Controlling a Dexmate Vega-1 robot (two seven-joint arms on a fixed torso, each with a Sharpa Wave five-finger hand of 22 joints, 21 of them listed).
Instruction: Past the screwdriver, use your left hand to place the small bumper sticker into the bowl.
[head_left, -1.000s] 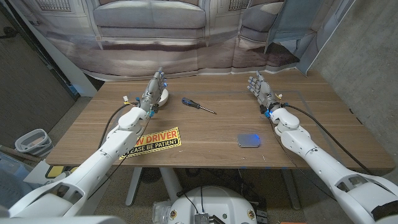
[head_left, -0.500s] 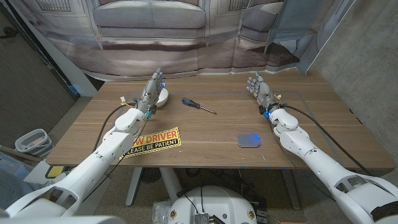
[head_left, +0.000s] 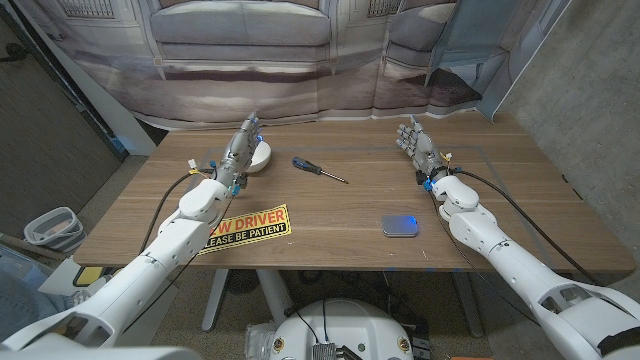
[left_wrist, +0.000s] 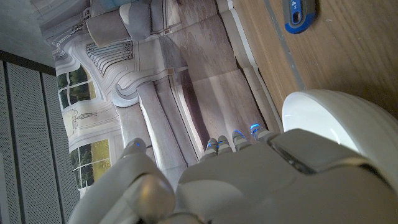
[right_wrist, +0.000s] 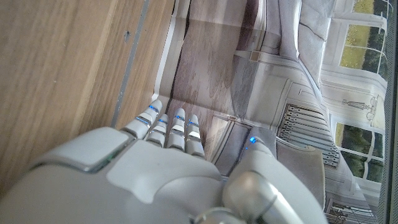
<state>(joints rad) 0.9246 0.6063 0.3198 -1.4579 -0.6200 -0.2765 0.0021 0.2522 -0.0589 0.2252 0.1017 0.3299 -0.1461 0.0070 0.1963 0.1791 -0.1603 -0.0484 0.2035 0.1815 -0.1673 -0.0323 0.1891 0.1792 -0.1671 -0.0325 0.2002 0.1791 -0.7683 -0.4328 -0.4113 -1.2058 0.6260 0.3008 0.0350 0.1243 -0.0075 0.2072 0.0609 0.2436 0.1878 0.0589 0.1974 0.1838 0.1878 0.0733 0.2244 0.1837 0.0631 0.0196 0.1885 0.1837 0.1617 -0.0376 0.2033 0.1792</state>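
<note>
A white bowl (head_left: 260, 156) stands at the table's far left, and its rim (left_wrist: 323, 112) shows white just beyond my left hand's back. My left hand (head_left: 239, 150) hovers at the bowl's left side, fingers stretched out and apart, holding nothing. The screwdriver (head_left: 318, 168) lies to the right of the bowl; its blue handle (left_wrist: 300, 12) shows in the left wrist view. A yellow "NEW DRIVER" bumper sticker (head_left: 243, 229) lies flat near the front edge, by my left forearm. My right hand (head_left: 419, 146) points level forward at the far right, fingers apart and empty.
A blue-grey flat case (head_left: 401, 225) lies right of centre near the front. A printed backdrop (head_left: 300, 60) hangs right behind the table's far edge. A grey bin (head_left: 52, 228) stands on the floor to the left.
My left arm has drawn a little to the left and back, so more of the bowl shows beside the hand. The right arm has not moved.
</note>
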